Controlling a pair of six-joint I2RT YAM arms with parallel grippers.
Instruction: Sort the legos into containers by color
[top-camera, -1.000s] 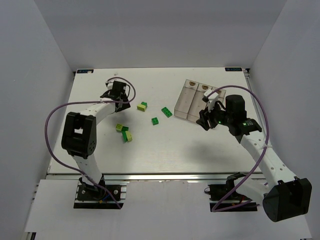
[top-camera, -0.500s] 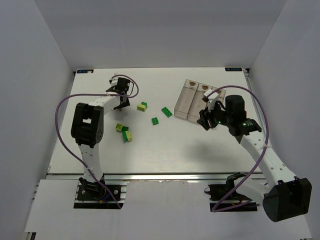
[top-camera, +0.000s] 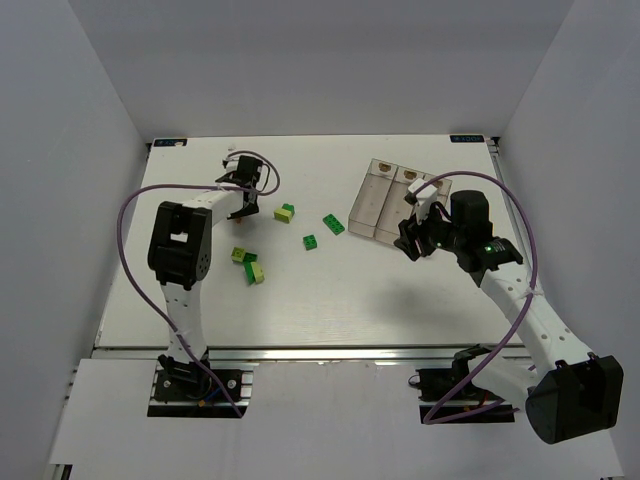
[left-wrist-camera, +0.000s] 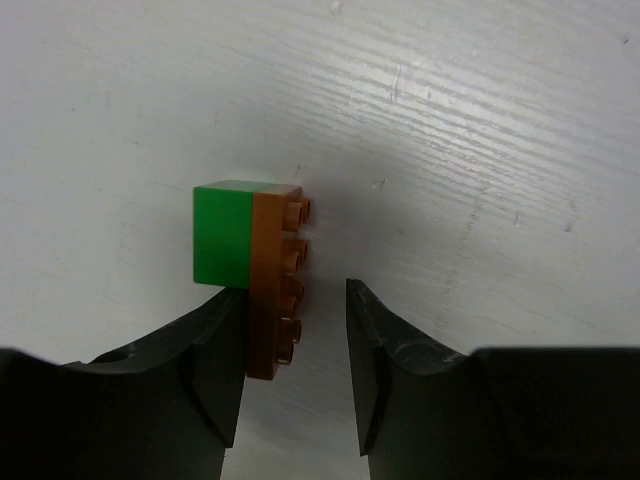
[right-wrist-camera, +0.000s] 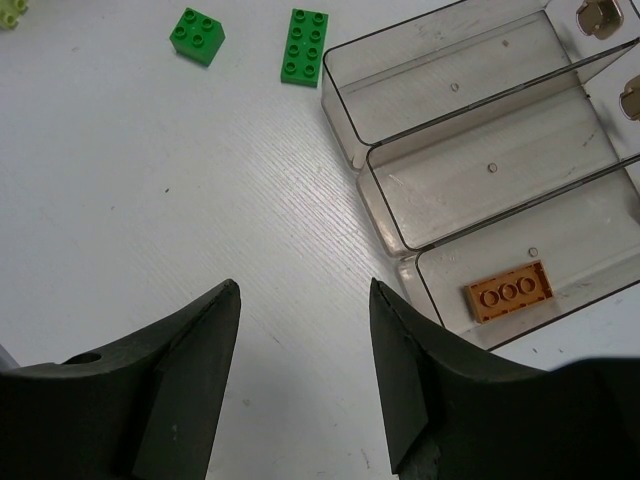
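Observation:
An orange flat lego (left-wrist-camera: 270, 285) with a green lego (left-wrist-camera: 222, 234) stuck to it lies on its side on the table, studs pointing right. My left gripper (left-wrist-camera: 293, 297) (top-camera: 241, 187) straddles it, open. The left finger (left-wrist-camera: 215, 360) touches the brick and a gap remains at the right finger (left-wrist-camera: 375, 350). From above, that brick is hidden under the gripper. My right gripper (right-wrist-camera: 303, 290) (top-camera: 411, 243) hangs open and empty by the near end of the clear containers (right-wrist-camera: 440, 110) (top-camera: 380, 205). An orange lego (right-wrist-camera: 509, 290) lies in the nearest bin.
Loose legos lie on the table: a green long one (right-wrist-camera: 304, 46) (top-camera: 333, 224), a green square one (right-wrist-camera: 197, 35) (top-camera: 310, 242), a yellow-green and green pair (top-camera: 285, 212), and a small cluster (top-camera: 248, 263). The other two bins hold no bricks.
My left arm swung its elbow in and shifted the gripper slightly farther and to the right. The right arm has not moved.

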